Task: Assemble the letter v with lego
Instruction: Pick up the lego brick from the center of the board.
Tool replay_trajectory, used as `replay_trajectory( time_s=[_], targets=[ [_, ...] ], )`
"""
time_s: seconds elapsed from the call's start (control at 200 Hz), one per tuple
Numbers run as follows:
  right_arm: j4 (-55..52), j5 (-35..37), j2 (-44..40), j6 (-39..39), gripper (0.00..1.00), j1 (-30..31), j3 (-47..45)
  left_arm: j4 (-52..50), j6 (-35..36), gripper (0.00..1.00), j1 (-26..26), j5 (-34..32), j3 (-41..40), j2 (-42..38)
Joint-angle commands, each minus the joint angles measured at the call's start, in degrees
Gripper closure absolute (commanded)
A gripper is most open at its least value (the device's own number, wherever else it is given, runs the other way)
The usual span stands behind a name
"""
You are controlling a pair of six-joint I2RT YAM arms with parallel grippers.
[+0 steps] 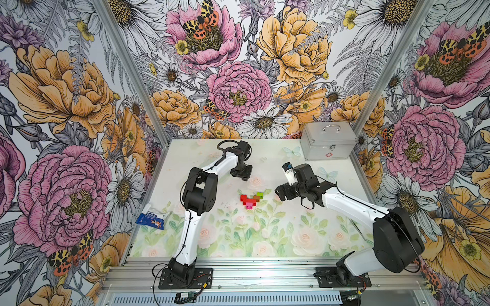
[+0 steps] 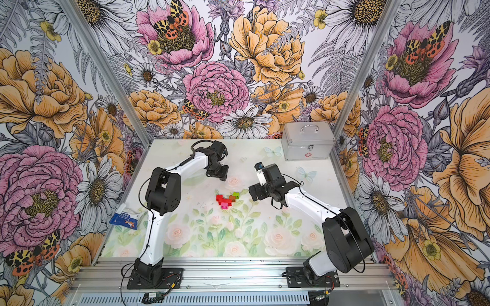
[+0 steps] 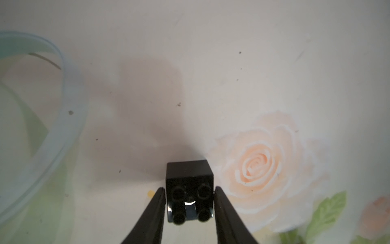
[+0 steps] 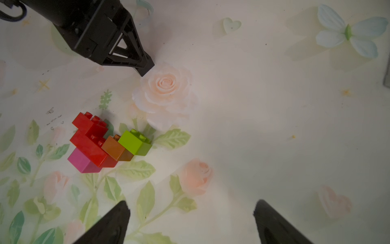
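The left gripper (image 3: 188, 190) pinches the black brick (image 3: 190, 175), one finger against each side, studs up on the table (image 3: 232, 63). The grip should stay square so the brick lifts level. It probably belongs on the studded end of the red arm (image 4: 88, 124) of the V (image 4: 101, 145), which lies nearby. The right gripper (image 4: 191, 201), spread and empty beside the V, could brace it.

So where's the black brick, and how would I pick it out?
From the silver case in the far corner of the table, look across to the left gripper, low beside a printed peach rose. Between its fingers sits the black brick: square, four-studded, the only dark piece, apart from the coloured cluster.
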Motion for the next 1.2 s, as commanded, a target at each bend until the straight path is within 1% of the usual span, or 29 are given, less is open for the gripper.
replay_trajectory(
  time_s=[0.0,0.18,0.365,0.515,0.62,0.685,0.735,0.791,0.841,0.856,0.866,0.876,0.886,0.896,0.906,0.916,0.926,0.981,1.036,1.096,1.121,1.136,1.191],
  targets=[
    [2.2,-1.06,-0.69,-1.0,0.05,0.46,-0.26,0.27,1.09,0.57,-0.56,-2.14,-0.05,0.62],
    [2.55,-1.14,-0.38,-0.5,0.06,0.57,-0.49,0.24,1.04,0.56,-0.6,-3.56,0.29,1.28],
    [2.55,-1.12,-0.58,-0.5,0.06,0.55,-0.5,0.2,1.08,0.56,-0.67,-3.22,1.31,2.4],
    [2.51,-1.04,-0.85,-0.66,0.07,0.55,-0.34,0.2,0.41,0.68,-0.65,-2.95,1.92,2.46],
    [2.67,-2.15,-0.92,-1.29,0.07,0.56,-0.28,0.22,-0.53,0.73,-0.41,-1.37,1.72,0.95],
    [3.56,-4.29,-1.16,-2.41,0.07,0.64,-0.54,0.47,-1.48,0.75,0.31,3.02,1.24,-1.17],
    [4.92,-6.32,-1.67,-3.6,0.07,0.79,-1.16,1.23,-2.42,0.77,1.12,8.16,0.39,-3.33],
    [7.03,-9.02,-2.36,-5.3,0.07,0.88,-2.0,3.36,-3.98,0.78,2.53,16.45,-1.69,-6.43],
    [9.08,-11.33,-3.01,-6.88,0.07,0.9,-2.56,5.95,-6.96,0.79,4.07,24.33,-4.28,-9.44],
    [9.71,-11.98,-3.19,-7.31,0.07,0.9,-2.8,7.2,-7.83,0.79,4.5,26.76,-5.48,-10.39],
    [10.14,-12.42,-3.31,-7.54,0.07,0.93,-2.85,7.56,-8.45,0.79,4.84,29.67,-6.33,-11.21],
    [10.54,-12.86,-3.43,-7.8,0.07,1.02,-2.93,9.14,-8.96,0.79,5.14,30.41,-7.15,-11.79],
    [10.9,-13.37,-3.52,-8.23,0.07,1.0,-2.99,9.63,-9.7,0.79,5.37,33.03,-8.22,-12.62],
    [11.25,-13.82,-3.57,-8.63,0.07,0.99,-3.03,11.37,-10.53,0.79,5.62,33.67,-9.12,-13.33],
    [11.52,-14.44,-3.69,-8.97,0.08,0.99,-3.09,11.89,-11.24,0.79,5.84,36.05,-10.27,-14.1],
    [11.89,-14.97,-3.79,-9.3,0.08,0.99,-3.16,13.8,-12.01,0.79,6.07,36.63,-11.26,-14.82],
    [12.4,-15.52,-3.83,-9.62,0.08,0.99,-3.25,14.29,-12.69,0.79,6.31,38.75,-12.39,-15.68],
    [15.02,-18.0,-4.1,-11.4,0.1,0.9,-3.44,20.12,-15.94,0.75,7.11,45.5,-17.89,-19.65],
    [17.43,-20.86,-4.6,-13.13,0.12,0.78,-3.9,23.53,-17.78,0.75,7.26,48.02,-22.56,-23.29],
    [19.48,-23.12,-4.81,-14.78,0.14,0.68,-3.58,25.78,-18.95,0.77,7.17,50.78,-26.69,-26.5],
    [19.6,-23.99,-4.6,-15.48,0.15,0.64,-3.06,27.18,-20.05,0.78,7.18,52.02,-28.43,-27.09],
    [19.68,-24.42,-4.49,-15.89,0.15,0.64,-2.67,28.44,-20.92,0.78,7.22,52.63,-29.56,-29.22],
    [19.61,-25.63,-3.79,-17.08,0.15,0.56,-1.28,33.15,-24.13,0.78,7.05,54.22,-33.48,-31.96]
  ],
)
